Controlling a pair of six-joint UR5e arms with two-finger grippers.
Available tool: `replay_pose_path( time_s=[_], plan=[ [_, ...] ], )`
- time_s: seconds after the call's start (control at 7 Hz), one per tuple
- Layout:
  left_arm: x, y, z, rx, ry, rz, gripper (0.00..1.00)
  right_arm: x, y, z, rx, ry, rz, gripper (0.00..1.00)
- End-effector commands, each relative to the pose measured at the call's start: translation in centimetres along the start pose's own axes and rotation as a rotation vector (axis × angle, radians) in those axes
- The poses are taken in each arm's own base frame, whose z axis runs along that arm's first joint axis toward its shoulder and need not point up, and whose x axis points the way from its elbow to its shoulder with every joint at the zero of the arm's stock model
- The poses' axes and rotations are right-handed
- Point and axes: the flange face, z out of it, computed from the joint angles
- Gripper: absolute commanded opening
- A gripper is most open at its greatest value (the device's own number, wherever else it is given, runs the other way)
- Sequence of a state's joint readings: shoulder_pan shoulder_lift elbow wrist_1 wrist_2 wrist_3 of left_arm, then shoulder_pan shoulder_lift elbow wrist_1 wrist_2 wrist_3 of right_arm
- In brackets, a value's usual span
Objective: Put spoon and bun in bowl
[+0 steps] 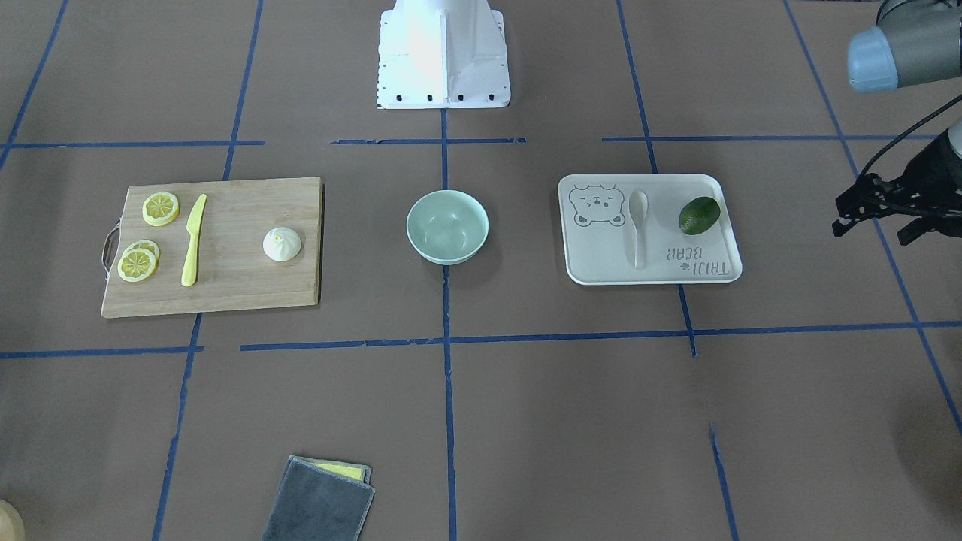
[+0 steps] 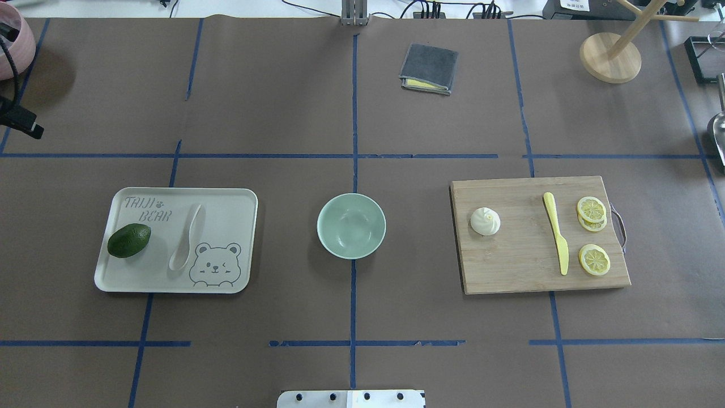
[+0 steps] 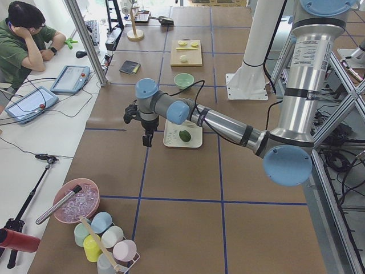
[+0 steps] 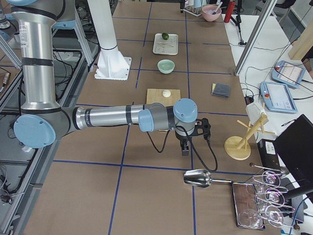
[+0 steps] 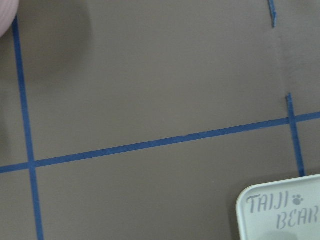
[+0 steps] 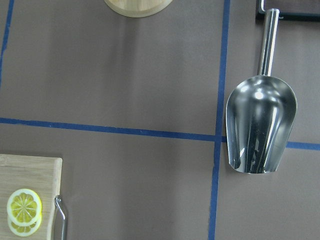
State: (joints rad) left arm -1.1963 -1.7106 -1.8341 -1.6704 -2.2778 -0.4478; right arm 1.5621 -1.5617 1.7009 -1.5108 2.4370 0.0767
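The off-white spoon (image 1: 638, 225) lies on the white bear-print tray (image 1: 654, 267), next to a dark green avocado (image 1: 700, 215). The white bun (image 1: 282, 245) sits on the wooden cutting board (image 1: 240, 285). The mint-green bowl (image 1: 447, 227) stands empty between tray and board. My left gripper (image 3: 147, 138) hangs over bare table beyond the tray's outer end, away from the spoon (image 2: 184, 238); it is open. My right gripper (image 4: 185, 148) hangs past the board's outer end, far from the bun (image 2: 485, 221); it is open.
A yellow knife (image 2: 556, 232) and lemon slices (image 2: 592, 212) lie on the board. A grey folded cloth (image 2: 429, 68) lies at the far side. A metal scoop (image 6: 261, 127) and a wooden stand (image 2: 610, 56) are at the right end. A pink bowl (image 2: 8, 45) is at the far left.
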Motion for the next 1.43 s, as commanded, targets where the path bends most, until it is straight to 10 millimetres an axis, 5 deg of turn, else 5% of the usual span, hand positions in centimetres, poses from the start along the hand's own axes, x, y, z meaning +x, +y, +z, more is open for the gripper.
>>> replay_pose_path(
  time_s=[0.0, 0.57, 0.86, 1.29],
  plan=[
    [6.1, 1.0, 3.4, 0.029, 0.017, -0.055, 1.00, -1.1, -0.6, -0.6, 0.014, -0.010, -0.008, 1.00],
    [18.7, 3.0, 9.7, 0.000, 0.015, -0.173, 1.00, -6.5, -1.4, 0.3, -0.007, -0.045, 0.108, 1.00],
    [21.0, 4.5, 12.0, -0.006, 0.041, -0.164, 0.96, -8.2, -1.3, 0.5, -0.014, -0.053, 0.135, 1.00],
    [21.7, 6.1, 17.4, 0.008, 0.029, -0.161, 0.90, -10.6, -1.2, 0.9, -0.025, -0.061, 0.163, 1.00]
  ],
)
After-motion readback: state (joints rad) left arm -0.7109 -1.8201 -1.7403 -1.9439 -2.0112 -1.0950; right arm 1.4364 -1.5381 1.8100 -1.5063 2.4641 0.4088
